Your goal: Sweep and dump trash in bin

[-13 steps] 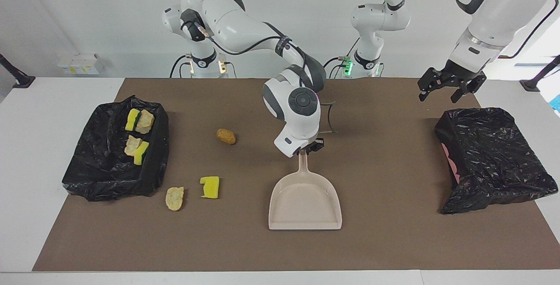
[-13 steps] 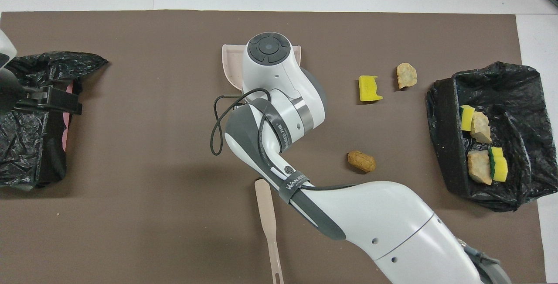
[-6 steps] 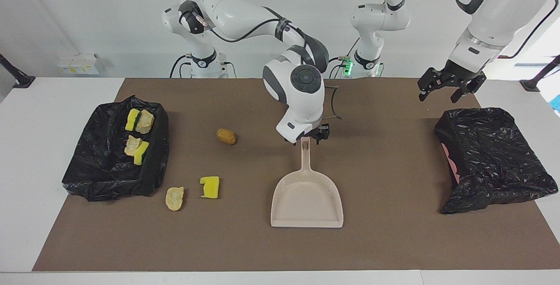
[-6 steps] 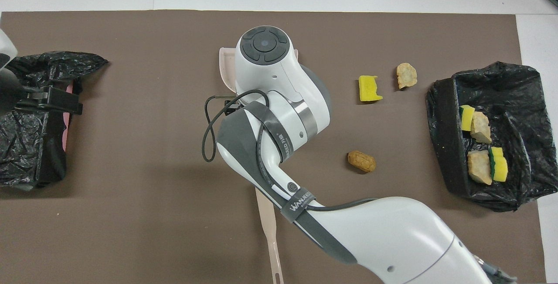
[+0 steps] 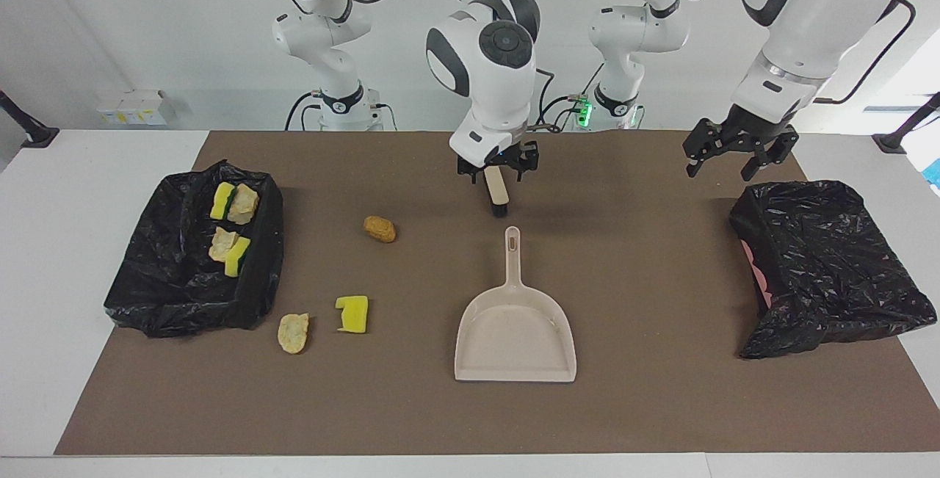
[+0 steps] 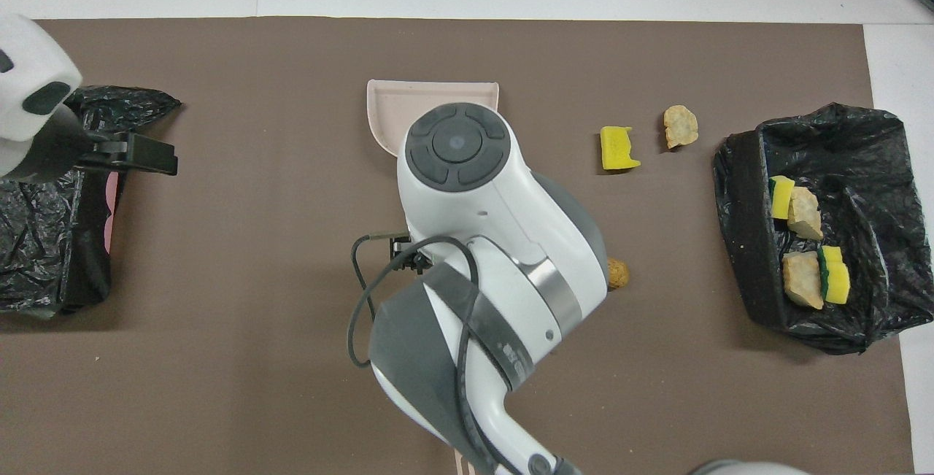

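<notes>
One beige brush with dark bristles (image 5: 498, 192) lies on the brown mat (image 5: 646, 404) nearest the robots. The right gripper (image 5: 498, 168) is well above it, fingers opening. Picking it up looks like the step in hand: drop straight, close across the handle's narrow width, and leave the bristle end free.

The left gripper (image 5: 734, 155) moves, open, over the mat by the empty black-bagged bin (image 5: 830, 258).

Farther out sit a brown bread-like chunk (image 5: 379, 229) and then the empty beige plastic dustpan (image 5: 514, 331), its handle pointing at the brush. A yellow sponge piece (image 5: 352, 314) and a tan chunk (image 5: 293, 332) lie farthest out. Four more scraps (image 5: 233, 203) rest in the black-lined bin (image 5: 261, 243) at the right arm's end.
</notes>
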You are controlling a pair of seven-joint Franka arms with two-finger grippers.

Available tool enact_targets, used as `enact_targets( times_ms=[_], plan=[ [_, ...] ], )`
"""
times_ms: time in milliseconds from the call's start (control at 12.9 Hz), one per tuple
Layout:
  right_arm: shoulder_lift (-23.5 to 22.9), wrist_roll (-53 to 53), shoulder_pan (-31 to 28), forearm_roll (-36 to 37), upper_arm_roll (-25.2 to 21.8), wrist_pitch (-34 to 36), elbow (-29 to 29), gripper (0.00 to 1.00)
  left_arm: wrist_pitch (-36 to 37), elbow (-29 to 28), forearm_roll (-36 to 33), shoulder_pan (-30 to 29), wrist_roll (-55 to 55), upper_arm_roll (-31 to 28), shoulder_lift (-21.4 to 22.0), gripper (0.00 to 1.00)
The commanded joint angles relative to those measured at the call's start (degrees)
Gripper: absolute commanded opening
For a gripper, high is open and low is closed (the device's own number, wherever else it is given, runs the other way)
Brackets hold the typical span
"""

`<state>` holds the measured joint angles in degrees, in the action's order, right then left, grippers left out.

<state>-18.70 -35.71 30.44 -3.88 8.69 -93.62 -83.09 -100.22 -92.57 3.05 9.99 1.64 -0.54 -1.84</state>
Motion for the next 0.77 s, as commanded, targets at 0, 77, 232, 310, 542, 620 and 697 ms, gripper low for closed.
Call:
enact_targets(
  times_ms=[0, 77, 232, 310, 542, 620, 697],
  plan=[
    [7.7, 1.6, 0.1, -3.9, 0.1, -2.0, -12.3, 0.93, -4.7, -1.5, -0.6, 4.4, 1.8, -0.6, -1.6, 1.00],
    [8.3, 1.9, 0.4, -4.0, 0.1, -1.8, -13.0, 0.97, -6.4, -1.6, -0.6, 5.9, 1.8, -0.6, -2.3, 1.00],
    [10.0, 3.7, 0.7, -4.3, 0.1, -3.0, -16.1, 1.00, -9.3, -1.1, -0.7, 9.1, 1.6, -0.6, -5.5, 1.00],
    [12.3, 3.7, 1.9, -4.6, 0.1, -5.9, -20.2, 1.00, -11.5, -1.1, -0.8, 11.0, 1.9, -0.6, -6.9, 1.00],
    [20.1, 4.4, 2.9, -11.1, 0.2, -15.5, -35.8, 1.00, -13.9, -0.6, -1.5, 14.6, 4.3, -0.6, -10.8, 1.00],
    [21.2, 4.4, 4.3, -11.2, 0.3, -16.1, -38.3, 1.00, -15.0, -0.6, -1.9, 15.8, 5.2, -0.6, -12.4, 1.00],
    [21.3, 4.2, 6.1, -11.2, 0.3, -16.5, -39.8, 1.00, -15.6, -0.3, -3.1, 17.7, 6.3, -0.6, -14.0, 1.00]
  ],
)
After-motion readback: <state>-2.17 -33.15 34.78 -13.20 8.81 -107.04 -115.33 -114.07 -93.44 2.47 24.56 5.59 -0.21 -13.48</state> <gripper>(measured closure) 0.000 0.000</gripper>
